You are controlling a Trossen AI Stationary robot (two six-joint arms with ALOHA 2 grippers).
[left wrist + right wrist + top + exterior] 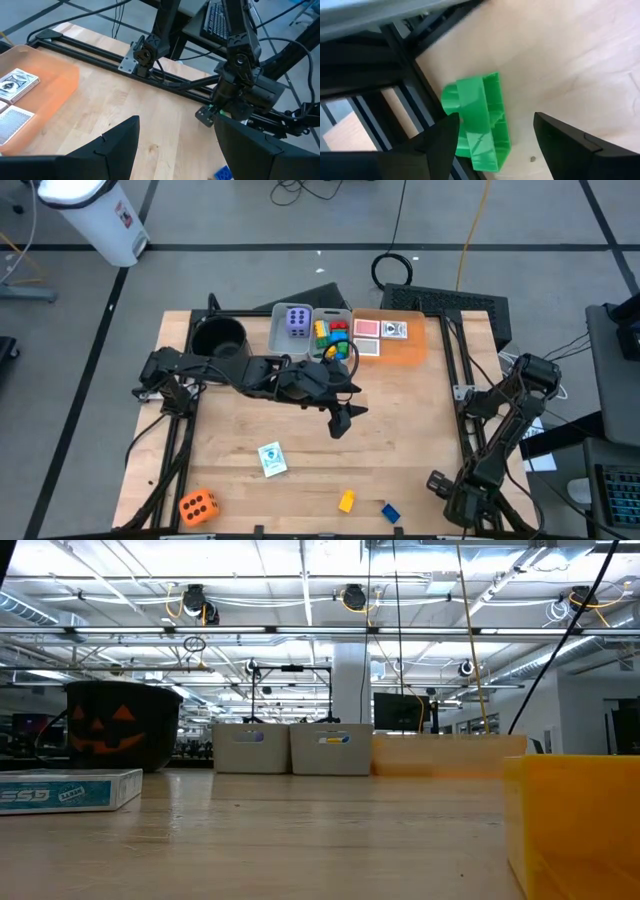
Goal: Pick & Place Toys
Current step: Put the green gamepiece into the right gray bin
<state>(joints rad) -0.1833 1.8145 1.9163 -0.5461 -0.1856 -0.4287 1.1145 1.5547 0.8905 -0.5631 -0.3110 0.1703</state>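
Green brick (477,120) lies right under the right gripper (495,137), jaws spread, nothing held, tight against the table's frame rail; drop straight down and centre before closing. Overhead: right gripper (462,502) at the near right corner; left gripper (340,423) open and empty mid-table; yellow brick (346,501), blue brick (390,511), orange die (198,506), card (271,459) still loose.

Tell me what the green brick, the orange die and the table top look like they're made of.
Green brick: looks like moulded plastic, glossy, with thin hollow ribs underneath. Orange die: probably plastic or foam; smooth, even colour with dark dots, too small to settle. Table top: wood, pale and matte, with visible grain and plank seams.
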